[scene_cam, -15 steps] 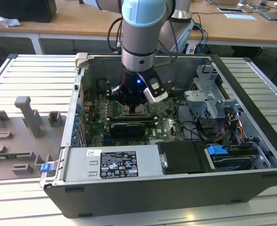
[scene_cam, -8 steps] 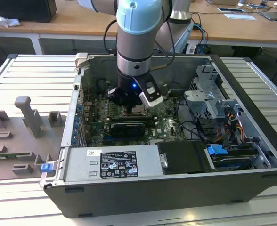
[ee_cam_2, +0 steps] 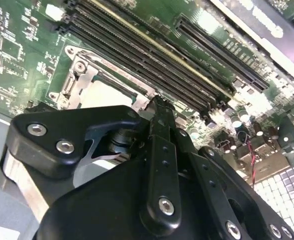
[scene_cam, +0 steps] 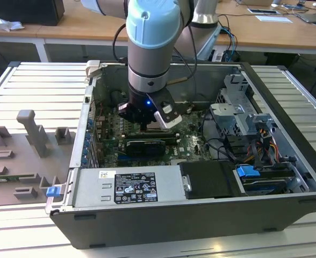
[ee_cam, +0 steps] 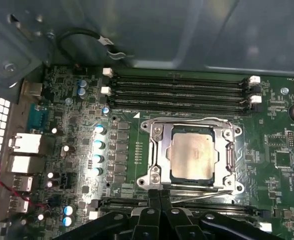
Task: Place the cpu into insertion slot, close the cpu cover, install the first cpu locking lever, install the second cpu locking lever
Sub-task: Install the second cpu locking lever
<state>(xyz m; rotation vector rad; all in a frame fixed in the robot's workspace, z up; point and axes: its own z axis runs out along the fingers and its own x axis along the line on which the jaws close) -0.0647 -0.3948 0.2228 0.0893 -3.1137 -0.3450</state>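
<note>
In the first wrist view the cpu, a beige metal square, lies flat in the insertion slot on the green motherboard. The silver cpu cover is down around it. One wire locking lever lies along the socket edge beside the memory slots. The other lever runs along the opposite edge, its end right by my gripper, whose two black fingers are shut together. The second wrist view has the fingertips over the socket edge beside the cpu. In the exterior view the gripper reaches down into the open case.
Long black memory slots border the socket, and the grey case wall rises behind them. A black graphics card, power supply, drive cage and cables crowd the case. Grey fixtures stand at the exterior view's left.
</note>
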